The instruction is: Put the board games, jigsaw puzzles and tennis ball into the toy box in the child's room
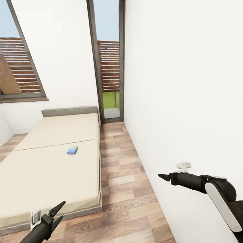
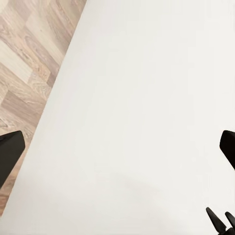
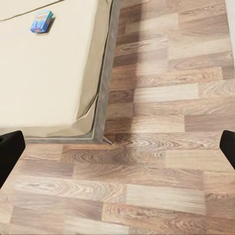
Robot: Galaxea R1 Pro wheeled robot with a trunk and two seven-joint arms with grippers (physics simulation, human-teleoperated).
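A small blue board game (image 1: 72, 150) lies flat near the middle of the bed (image 1: 40, 175), on its plain beige mattress. The right wrist view has the same blue box (image 3: 41, 21) far off on the mattress (image 3: 49, 73). My left gripper (image 1: 58, 211) hangs open and empty at the bed's near corner. Over the floor by the wall, my right gripper (image 1: 162, 176) is also empty, its fingers (image 3: 10, 152) spread wide. The left wrist view faces the white wall between its spread fingers (image 2: 10, 154). The table, toy box, jigsaw puzzles and tennis ball are out of view.
A strip of wood floor (image 1: 125, 189) runs between the bed and the white wall (image 1: 185, 101) on the right. A small white fitting (image 1: 183, 166) sticks out of my right arm at the wrist. A narrow glass door (image 1: 109, 67) stands at the far end.
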